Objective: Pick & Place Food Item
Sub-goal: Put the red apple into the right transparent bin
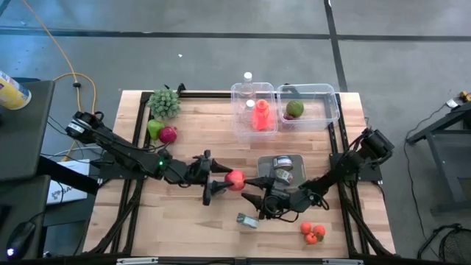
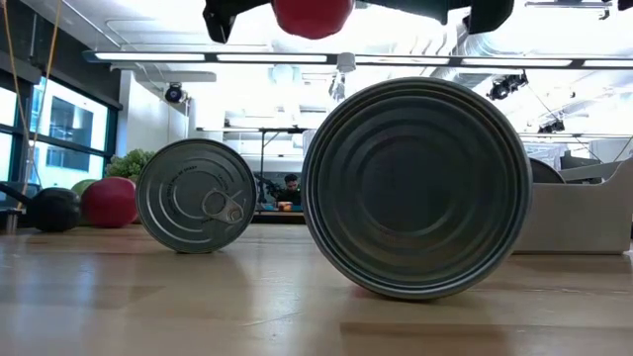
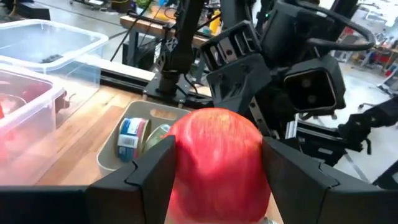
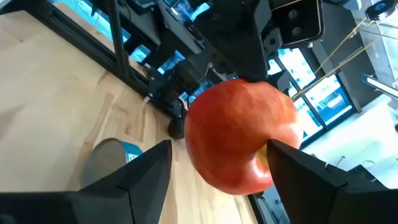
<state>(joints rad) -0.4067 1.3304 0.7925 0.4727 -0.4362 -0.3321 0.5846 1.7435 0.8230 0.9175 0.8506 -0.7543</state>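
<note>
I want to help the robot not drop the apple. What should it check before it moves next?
1. Left pincer holds the red apple: ok.
2. Right pincer has a finger on each side of the apple: not yet; firm grip: no.
3. Apple lifted above the table: ok.
4. Clear bin with the green fruit has room: ok.
5. Tray of cans stays below the apple's path: cannot tell.

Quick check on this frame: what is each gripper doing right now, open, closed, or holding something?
Left gripper: closed on the red apple, held above the table.
Right gripper: part open, fingers not yet around the same apple.
</note>
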